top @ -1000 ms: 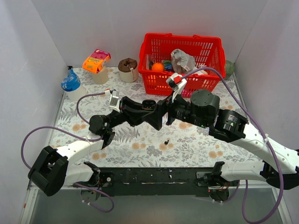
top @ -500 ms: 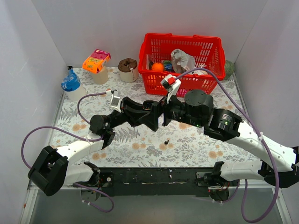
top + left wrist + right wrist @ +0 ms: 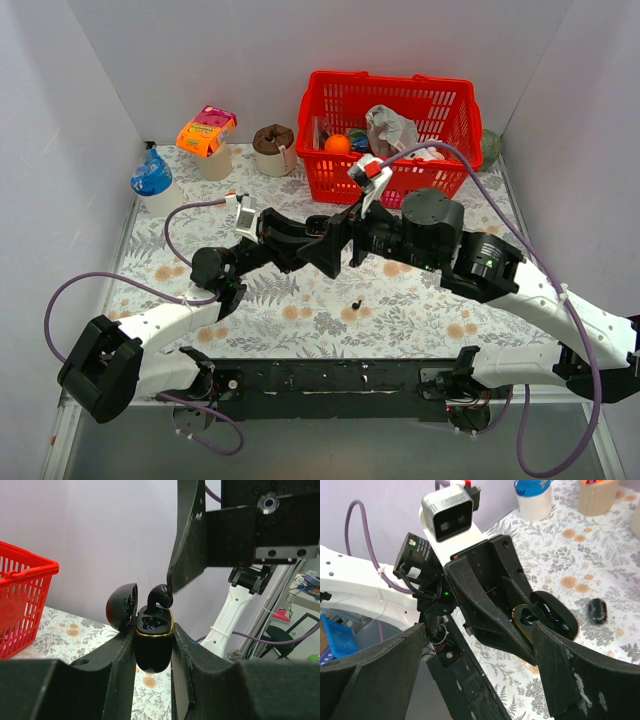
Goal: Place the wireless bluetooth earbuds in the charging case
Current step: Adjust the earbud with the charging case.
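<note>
My left gripper (image 3: 153, 632) is shut on the black, gold-rimmed charging case (image 3: 155, 647) and holds it upright above the table, with its lid (image 3: 122, 607) open to the left. One black earbud (image 3: 159, 596) stands partly in the case's top. One finger (image 3: 187, 545) of my right gripper touches its upper end. My right gripper (image 3: 479, 630) is open, its jaws wide apart around the left gripper's fingers and the case (image 3: 522, 616). Both grippers meet at mid-table in the top view, left (image 3: 325, 248) and right (image 3: 352, 236). A second earbud (image 3: 357, 302) lies on the floral mat in front of them.
A red basket (image 3: 388, 140) of odds and ends stands at the back. A blue-lidded cup (image 3: 152, 182), an orange-lidded cup (image 3: 207, 138) and a brown cup (image 3: 274, 148) stand at the back left. A small black object (image 3: 597, 611) lies on the mat in front of the case.
My right gripper shifted left toward the left gripper, then eased slightly back to the right. The left gripper kept hold of the case and barely moved.
</note>
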